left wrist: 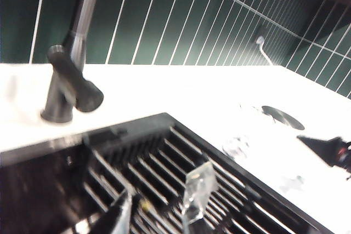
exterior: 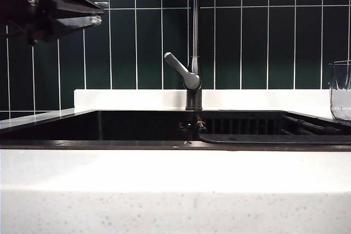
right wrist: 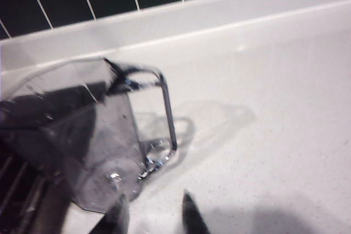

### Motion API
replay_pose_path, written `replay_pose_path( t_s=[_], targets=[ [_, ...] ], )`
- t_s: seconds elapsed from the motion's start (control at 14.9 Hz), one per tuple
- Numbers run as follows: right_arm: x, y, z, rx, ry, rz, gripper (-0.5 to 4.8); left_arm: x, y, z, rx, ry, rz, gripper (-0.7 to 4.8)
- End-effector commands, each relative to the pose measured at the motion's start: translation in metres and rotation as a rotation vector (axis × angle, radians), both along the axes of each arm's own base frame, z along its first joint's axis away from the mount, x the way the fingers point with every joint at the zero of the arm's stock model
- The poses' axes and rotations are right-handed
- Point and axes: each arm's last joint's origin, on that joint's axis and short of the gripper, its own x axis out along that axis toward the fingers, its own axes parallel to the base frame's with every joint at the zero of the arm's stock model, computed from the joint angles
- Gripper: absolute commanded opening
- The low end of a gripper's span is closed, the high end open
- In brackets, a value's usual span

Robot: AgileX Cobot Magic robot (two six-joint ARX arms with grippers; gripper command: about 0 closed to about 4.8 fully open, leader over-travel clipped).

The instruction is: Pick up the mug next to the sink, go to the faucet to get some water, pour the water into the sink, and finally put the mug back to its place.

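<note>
Handling the mug (right wrist: 93,135) needs care: clear, thin-walled, slick, likely light and breakable. It stands on the counter (right wrist: 274,108) at the sink's (exterior: 137,127) three o'clock. Right gripper (right wrist: 151,212) hovers released beside its handle (right wrist: 164,119); left gripper (left wrist: 159,204) hangs parted, empty.

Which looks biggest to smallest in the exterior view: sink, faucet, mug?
1. sink: spans nearly the full width.
2. faucet: tall and thin, running out of the top of the view.
3. mug: smallest, but cut off by the right edge, so its full size is unsure.
</note>
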Motion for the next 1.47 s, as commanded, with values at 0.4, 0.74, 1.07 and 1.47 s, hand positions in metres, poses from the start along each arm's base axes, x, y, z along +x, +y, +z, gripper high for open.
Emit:
replay_pose_path(
  t_s=[0.4, 0.74, 1.07, 1.47],
  targets=[
    [0.055, -0.02, -0.021, -0.021, -0.082, 0.1, 2.09, 0.037, -0.006, 0.014, 0.032, -0.095, -0.055, 1.26],
    [0.077, -0.029, -0.015, -0.071, -0.101, 0.146, 2.09, 0.045, -0.007, 0.007, 0.047, -0.084, -0.056, 1.26],
    [0.102, -0.038, -0.012, -0.087, -0.1, 0.191, 2.12, 0.046, -0.007, 0.005, 0.048, -0.076, -0.057, 1.26],
    [0.116, -0.043, -0.025, -0.081, -0.064, 0.208, 2.12, 0.046, -0.007, 0.005, 0.057, -0.085, -0.056, 1.25]
  ],
)
